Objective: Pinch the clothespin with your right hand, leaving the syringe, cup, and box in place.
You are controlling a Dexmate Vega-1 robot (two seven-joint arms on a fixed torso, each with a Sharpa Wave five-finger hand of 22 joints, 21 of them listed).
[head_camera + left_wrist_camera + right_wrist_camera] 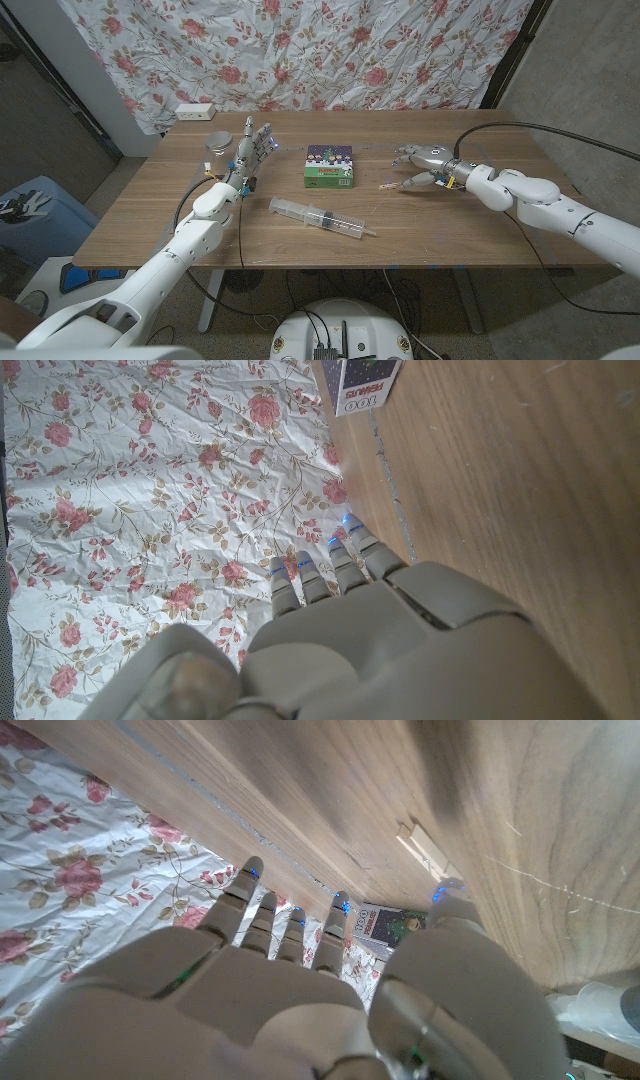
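Right hand (418, 165) is held with fingers spread, nothing pinched; the clothespin (388, 183) lies on the table (480, 230) just beside its fingertips. The clothespin (424, 849) is seen closer in the right wrist view, partly blurred. Left hand (252, 150) is spread near the cup (219, 141). Box (331, 166) and syringe (320, 217) sit between the hands.

Stood a green box (331, 167) near the middle of the wooden counter (480, 235). Lay a syringe (321, 217) in front of it, slanted. Sat a metal cup (219, 141) at the far left, just beside the raised left hand (254, 149), fingers apart. Hovered the right hand (420, 165), fingers spread, right of the box, above a small clothespin (387, 184). Hung a flowered cloth (300, 50) behind.
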